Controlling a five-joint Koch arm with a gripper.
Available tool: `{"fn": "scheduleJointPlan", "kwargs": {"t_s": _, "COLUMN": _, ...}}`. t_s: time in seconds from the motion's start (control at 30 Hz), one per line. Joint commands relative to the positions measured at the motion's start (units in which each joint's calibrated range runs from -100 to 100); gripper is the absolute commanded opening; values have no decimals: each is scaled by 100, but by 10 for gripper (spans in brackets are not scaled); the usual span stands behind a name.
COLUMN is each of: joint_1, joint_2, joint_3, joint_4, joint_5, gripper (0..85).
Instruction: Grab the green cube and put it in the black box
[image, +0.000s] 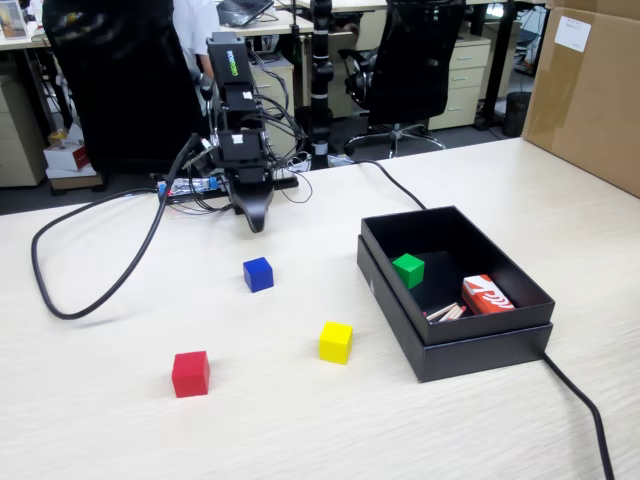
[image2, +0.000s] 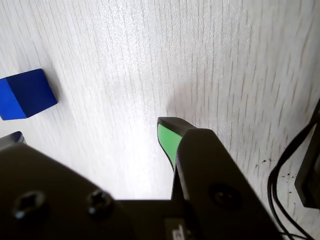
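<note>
1. Black cable: loops across the table at the far left of the fixed view and runs up toward my base.
2. Red cube: stands alone on the table, low and left in the fixed view, apart from the other cubes.
3. My end effector: points down at the table near my base, empty. In the wrist view one jaw with a green inner pad sits right of centre and the tip of the other barely shows at the left edge, with bare table between them (so spread, holding nothing).
4. Blue cube: on the table just in front of my end effector in the fixed view; it shows at the left edge of the wrist view, not touched.
5. Yellow cube: on the table, between the blue cube and the black box, touching neither.
6. Black box: open, on the right of the table.
7. Green cube: inside the black box, near its left wall, tilted.
8. Red-and-white packet: inside the box toward its right side, with thin sticks beside it.
</note>
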Motion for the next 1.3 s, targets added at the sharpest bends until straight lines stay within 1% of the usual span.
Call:
{"fn": "scheduleJointPlan", "kwargs": {"t_s": 0.0, "joint_1": -44, "joint_2": -129, "joint_3": 36, "joint_4": 237, "joint_5": -98, "gripper": 521}}
{"fn": "scheduleJointPlan", "kwargs": {"t_s": 0.1, "joint_1": -59, "joint_2": -129, "joint_3": -209, "joint_4": 306, "joint_5": -147, "gripper": 524}}
{"fn": "scheduleJointPlan", "kwargs": {"t_s": 0.5, "joint_1": -176, "joint_2": -129, "joint_3": -1270, "joint_4": 479, "joint_5": -156, "gripper": 524}}
{"fn": "scheduleJointPlan", "kwargs": {"t_s": 0.6, "joint_1": -195, "joint_2": -129, "joint_3": -1397, "joint_4": 730, "joint_5": -200, "gripper": 520}}
{"fn": "scheduleJointPlan", "kwargs": {"t_s": 0.7, "joint_1": -205, "joint_2": -129, "joint_3": -1669, "joint_4": 1265, "joint_5": -371, "gripper": 504}}
{"fn": "scheduleJointPlan", "kwargs": {"t_s": 1.27, "joint_1": -195, "joint_2": -129, "joint_3": -1669, "joint_4": 1274, "joint_5": -376, "gripper": 500}}
